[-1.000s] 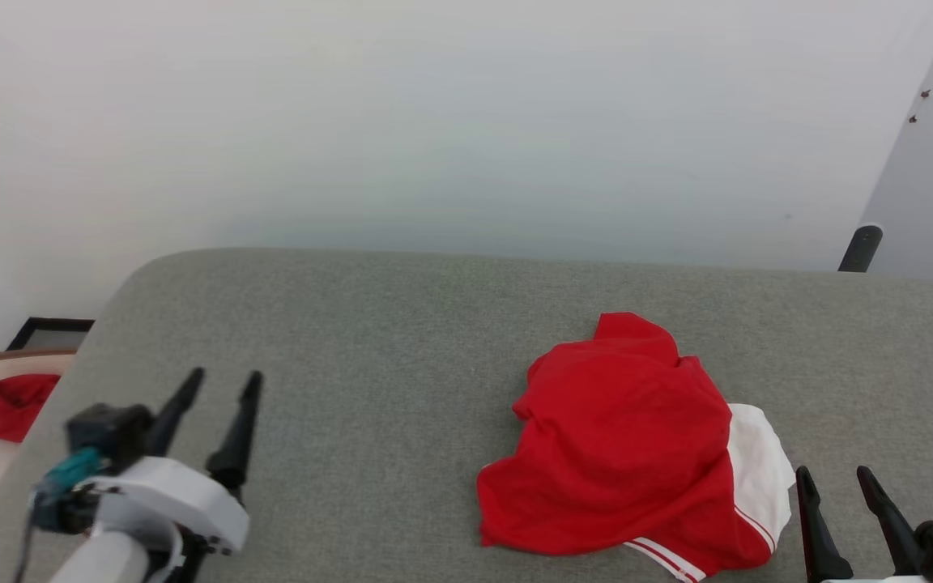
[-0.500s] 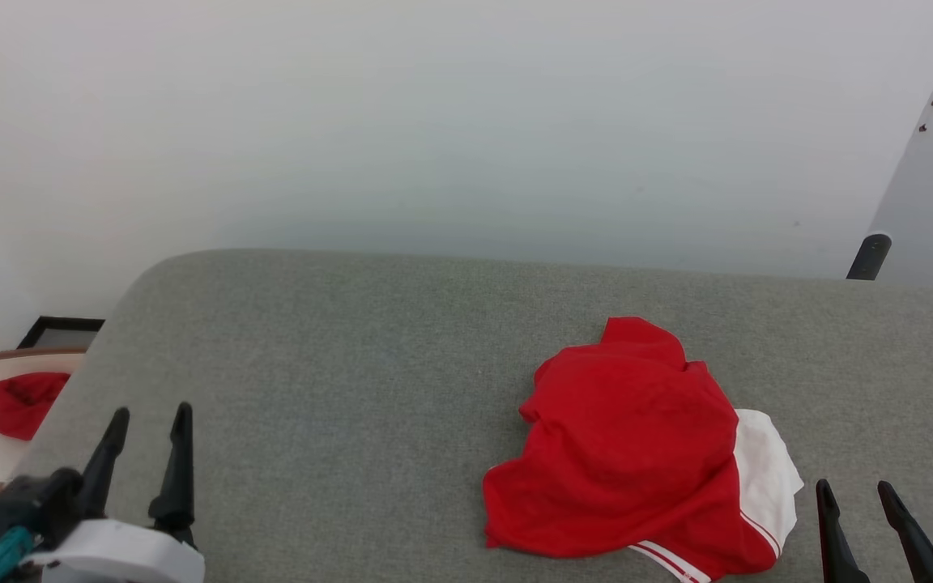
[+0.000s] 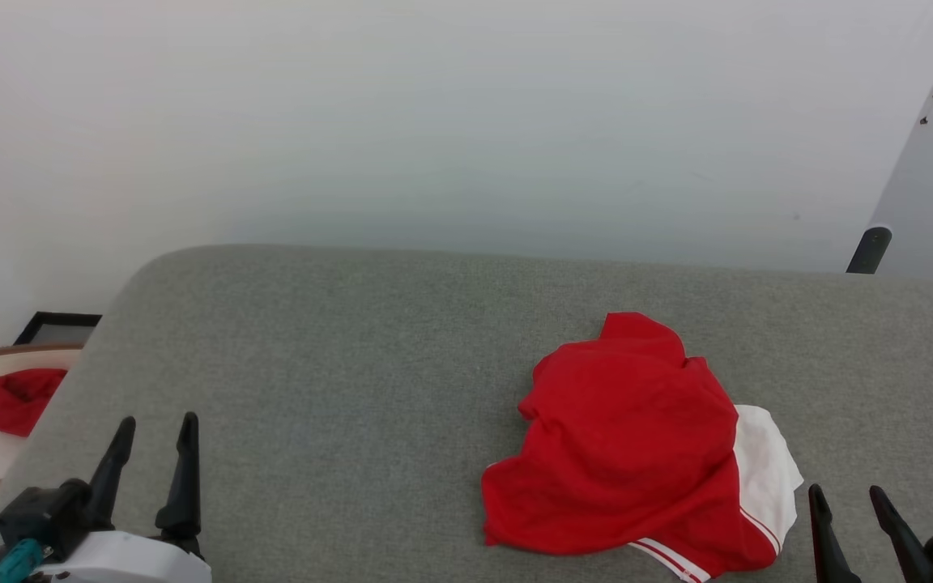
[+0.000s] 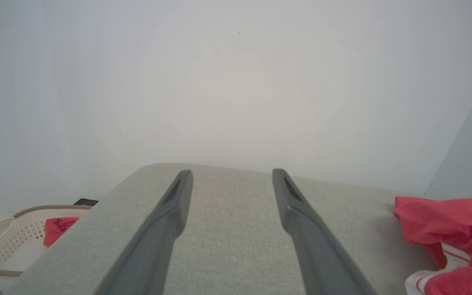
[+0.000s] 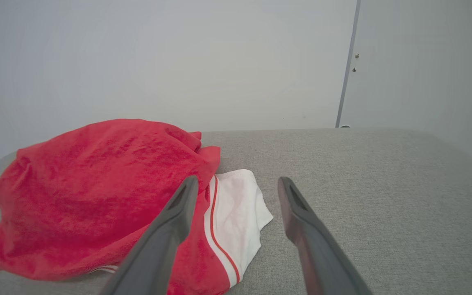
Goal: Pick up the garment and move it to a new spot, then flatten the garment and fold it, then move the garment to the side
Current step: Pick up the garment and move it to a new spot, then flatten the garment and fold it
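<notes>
The left gripper (image 3: 159, 419) has drawn back to the lower left, jaws wide and empty. The garment (image 3: 628, 437) lies bunched on the worktop (image 3: 353, 364), just beside the right gripper (image 3: 846, 489) (also wide, empty). Best pinch a raised red fold, deeply.

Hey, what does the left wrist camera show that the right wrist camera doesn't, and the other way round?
Left wrist view: a white perforated basket beside the cushion's left end, with a scrap of red cloth in it and a dark frame behind it.
Right wrist view: a grey door panel with two small screws near its edge.
Both: the garment, crumpled on the grey cushion, with a pale wall behind. The left wrist view catches it at the right edge of the picture.
</notes>
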Robot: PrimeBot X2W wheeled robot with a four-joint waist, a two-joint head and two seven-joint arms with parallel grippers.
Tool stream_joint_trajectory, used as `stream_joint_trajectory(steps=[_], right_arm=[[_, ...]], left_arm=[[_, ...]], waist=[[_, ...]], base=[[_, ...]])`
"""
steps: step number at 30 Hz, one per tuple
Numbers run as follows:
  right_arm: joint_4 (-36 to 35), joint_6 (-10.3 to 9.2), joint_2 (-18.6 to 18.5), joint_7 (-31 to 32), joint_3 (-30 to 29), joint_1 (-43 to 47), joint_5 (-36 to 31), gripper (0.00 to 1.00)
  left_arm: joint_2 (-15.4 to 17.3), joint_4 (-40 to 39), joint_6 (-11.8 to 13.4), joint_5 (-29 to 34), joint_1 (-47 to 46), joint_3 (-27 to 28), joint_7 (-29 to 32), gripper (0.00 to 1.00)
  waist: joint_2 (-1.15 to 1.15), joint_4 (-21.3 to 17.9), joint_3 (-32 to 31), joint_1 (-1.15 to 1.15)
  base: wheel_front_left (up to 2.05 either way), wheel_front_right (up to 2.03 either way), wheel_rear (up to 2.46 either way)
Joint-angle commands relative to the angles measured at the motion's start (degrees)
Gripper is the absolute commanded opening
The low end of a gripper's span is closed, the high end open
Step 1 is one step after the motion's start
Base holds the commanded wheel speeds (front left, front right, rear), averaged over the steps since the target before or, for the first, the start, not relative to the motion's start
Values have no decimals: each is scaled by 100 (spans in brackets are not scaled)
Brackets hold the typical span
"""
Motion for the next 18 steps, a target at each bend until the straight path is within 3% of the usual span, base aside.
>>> stream_joint_trajectory(steps=[1,10,18], right_arm=[[-12,2,-16,54,32,-41,36,100],[-146,2,-210,550,117,-248,162,100],[-97,2,-502,1445,-21,-516,384,100]], left_arm=[[-17,31,-42,88,-22,20,-4,100],[-76,75,-104,174,-144,-6,-4,100],[-189,116,-133,224,-257,-102,-4,100]], waist=[[0,-8,27,0],[0,7,218,0],[0,114,524,0]], base=[[0,0,0],[0,0,0],[0,0,0]])
